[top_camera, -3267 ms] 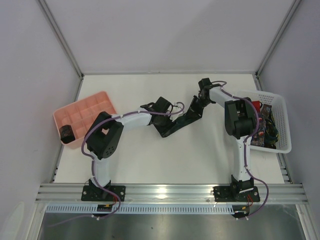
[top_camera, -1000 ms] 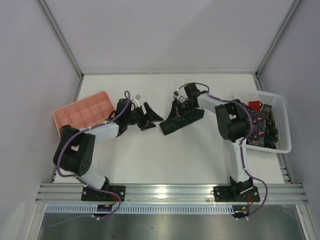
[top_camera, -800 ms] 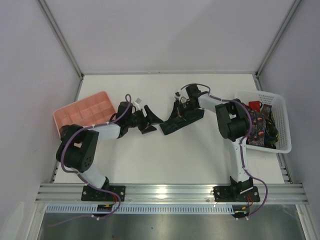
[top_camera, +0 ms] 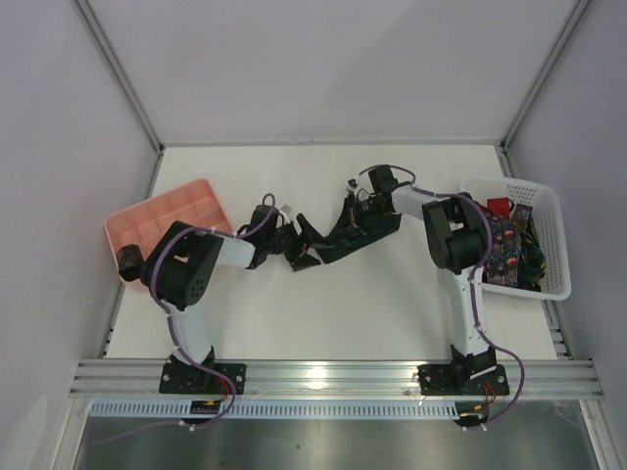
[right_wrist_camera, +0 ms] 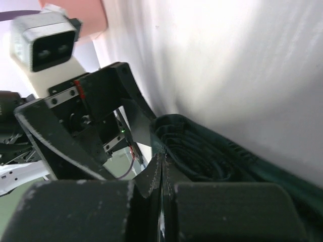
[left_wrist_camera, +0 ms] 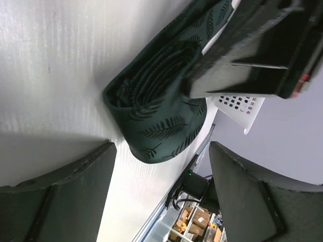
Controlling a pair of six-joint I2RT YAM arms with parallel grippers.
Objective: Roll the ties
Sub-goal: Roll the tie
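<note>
left end effector (left_wrist_camera: 161,154) open, green tie coil (left_wrist_camera: 151,96) just ahead | right end effector (right_wrist_camera: 162,174) closed, at coil

The tie (left_wrist_camera: 161,116) was dark green, printed with darker fern leaves. The table (top_camera: 343,294) was white. The tray (top_camera: 167,211) was salmon pink, and the coil (top_camera: 128,260) in it was black. The basket (top_camera: 551,220) was white lattice, and in it showed a red piece (top_camera: 500,207) and a dark cloth (top_camera: 509,245) with a multicoloured floral print. The arms (top_camera: 472,313) were white with black joints and purple cables (top_camera: 522,375).
</note>
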